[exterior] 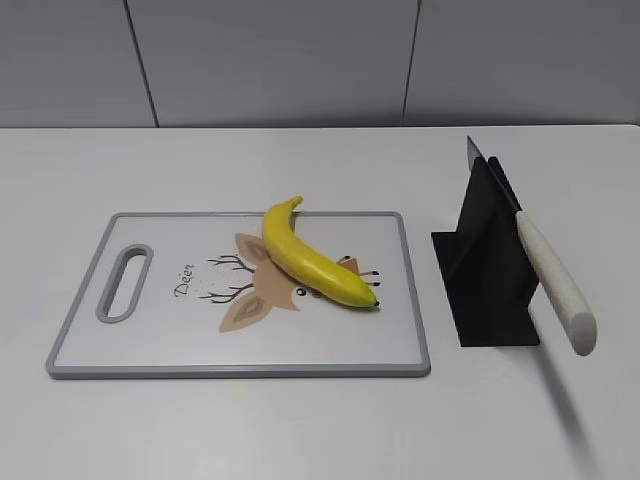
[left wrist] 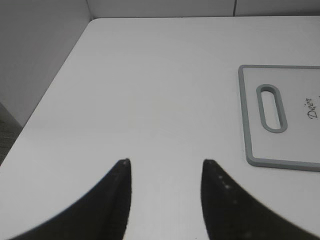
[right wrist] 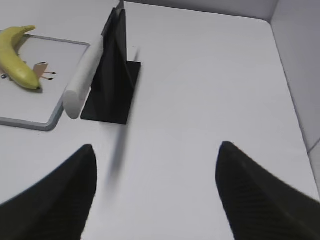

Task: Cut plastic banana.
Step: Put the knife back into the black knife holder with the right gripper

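A glossy yellow plastic banana (exterior: 310, 260) lies whole on the white, grey-rimmed cutting board (exterior: 150, 350), over its deer print; it also shows in the right wrist view (right wrist: 14, 57). A knife with a white handle (exterior: 555, 280) rests slanted in a black stand (exterior: 485, 265) to the right of the board, handle toward the front; the handle also shows in the right wrist view (right wrist: 82, 82). My left gripper (left wrist: 165, 162) is open and empty over bare table left of the board (left wrist: 247, 115). My right gripper (right wrist: 156, 146) is open wide and empty, in front and to the right of the stand (right wrist: 112, 75). Neither arm shows in the exterior view.
The white table (exterior: 300, 430) ends at a grey wall behind. The table's left edge shows in the left wrist view (left wrist: 47, 95) and its right edge in the right wrist view (right wrist: 292, 100). The board has a handle slot (exterior: 125, 283) at its left end.
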{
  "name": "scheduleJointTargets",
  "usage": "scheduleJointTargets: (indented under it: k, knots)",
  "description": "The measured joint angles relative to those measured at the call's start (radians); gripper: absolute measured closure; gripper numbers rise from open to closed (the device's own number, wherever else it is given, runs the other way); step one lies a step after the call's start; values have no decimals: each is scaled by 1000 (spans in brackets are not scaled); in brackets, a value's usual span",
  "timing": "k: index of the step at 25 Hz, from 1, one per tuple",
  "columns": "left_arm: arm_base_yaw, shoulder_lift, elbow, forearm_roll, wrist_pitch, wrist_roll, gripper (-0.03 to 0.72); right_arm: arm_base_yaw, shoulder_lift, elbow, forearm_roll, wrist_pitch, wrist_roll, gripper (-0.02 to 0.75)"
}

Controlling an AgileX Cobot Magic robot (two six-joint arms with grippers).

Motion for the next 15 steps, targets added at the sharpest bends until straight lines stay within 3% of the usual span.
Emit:
scheduleJointTargets:
  k: [3, 15]
  knots:
    - [0, 0, 0, 0, 0, 0, 239, -39, 0, 0, 0, 0, 0, 163]
    - [0, 0, 0, 0, 0, 0, 239, -44, 0, 0, 3, 0, 0, 163]
